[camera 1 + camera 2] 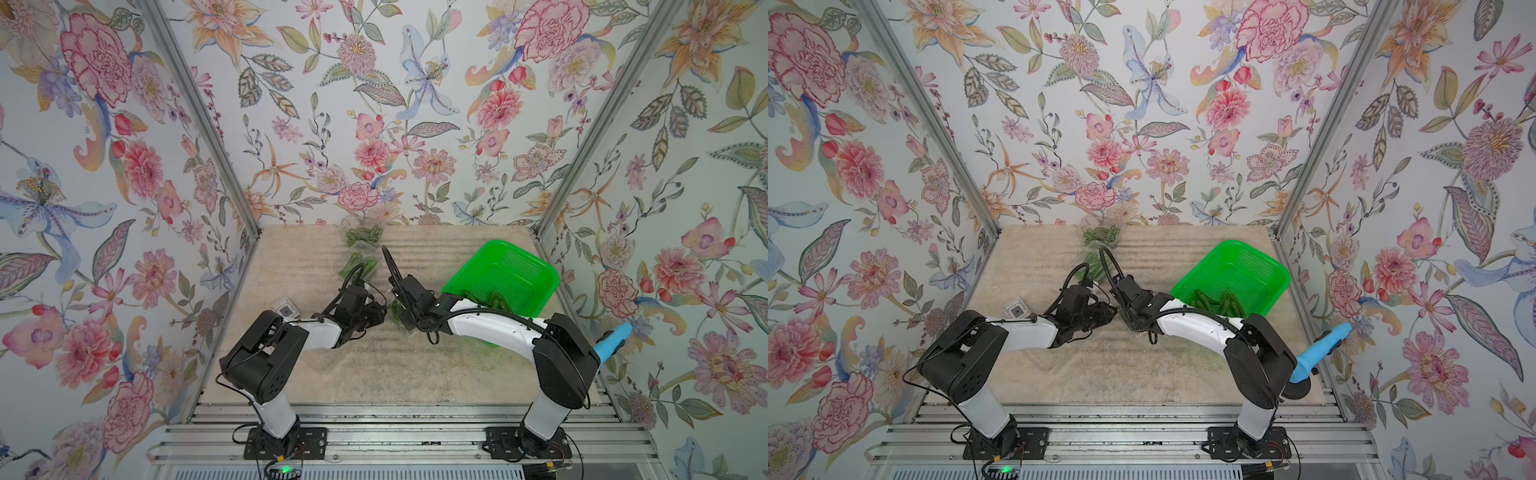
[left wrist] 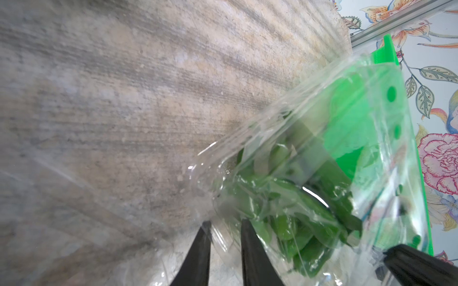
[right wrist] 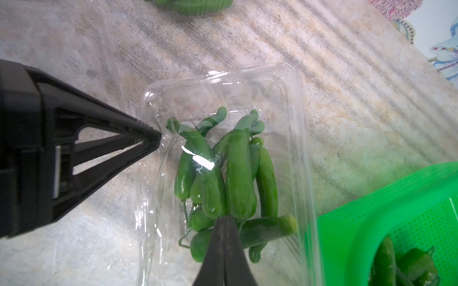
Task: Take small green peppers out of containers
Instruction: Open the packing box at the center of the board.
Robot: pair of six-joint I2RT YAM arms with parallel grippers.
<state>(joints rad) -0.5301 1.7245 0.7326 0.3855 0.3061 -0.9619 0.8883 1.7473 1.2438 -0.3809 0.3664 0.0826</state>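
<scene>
1. Flowered wallpaper (image 1: 374,124) closes in three sides of a worn beige tabletop (image 1: 415,374), and both arms meet near its middle.
2. Left pincer (image 2: 225,222): the jaws stand only narrowly apart, with the thin rim of a clear container (image 3: 285,99) caught between them.
3. Right pincer (image 3: 224,219): pressed fully closed, tips together, facing the left pincer across the same container. Whether any plastic is nipped between its tips cannot be told.
4. Small green peppers (image 3: 238,173) lie heaped inside that container, directly under the right pincer's tips and just ahead of the left pincer's.
5. A green basket (image 1: 511,266) sits just beside the right pincer, on the side away from the left one. Loose peppers (image 1: 1217,301) lie in it.
6. A second container (image 1: 353,262) and a third container (image 1: 365,235), both holding peppers, lie beyond the two pincers toward the back wall. One is behind the other, and neither pincer touches them.
</scene>
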